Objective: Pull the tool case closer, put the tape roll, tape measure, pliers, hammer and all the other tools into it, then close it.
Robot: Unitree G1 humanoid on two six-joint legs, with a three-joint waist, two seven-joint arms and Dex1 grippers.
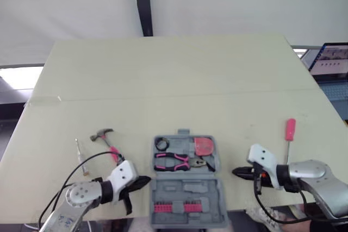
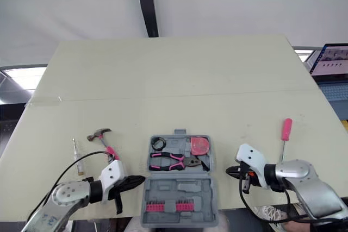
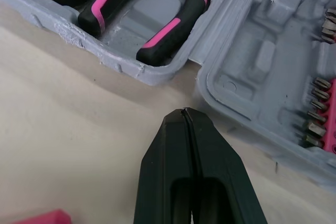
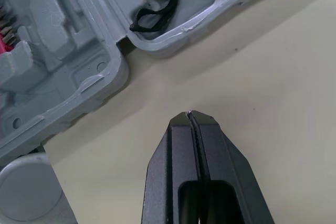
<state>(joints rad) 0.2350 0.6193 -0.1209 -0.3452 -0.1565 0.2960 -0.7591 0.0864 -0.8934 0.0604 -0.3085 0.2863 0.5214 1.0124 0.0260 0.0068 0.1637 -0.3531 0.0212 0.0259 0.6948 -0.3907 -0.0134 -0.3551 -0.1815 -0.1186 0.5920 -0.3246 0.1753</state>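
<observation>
Tool case: one, open.
Inside: pliers, tape roll, tape measure, one each.
Outside: one hammer, two screwdrivers.
Fingers: left gripper, right gripper clenched, empty.

Left gripper and right gripper, both closed (fingertips meeting, no gap), point inward toward each other, held low.

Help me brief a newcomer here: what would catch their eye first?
The open grey plastic tool case sits at the near edge of the cream table, holding pink-handled pliers. The left gripper and right gripper flank it, both shut. A pink-handled hammer lies to its left, a pink-handled screwdriver to its right.
</observation>
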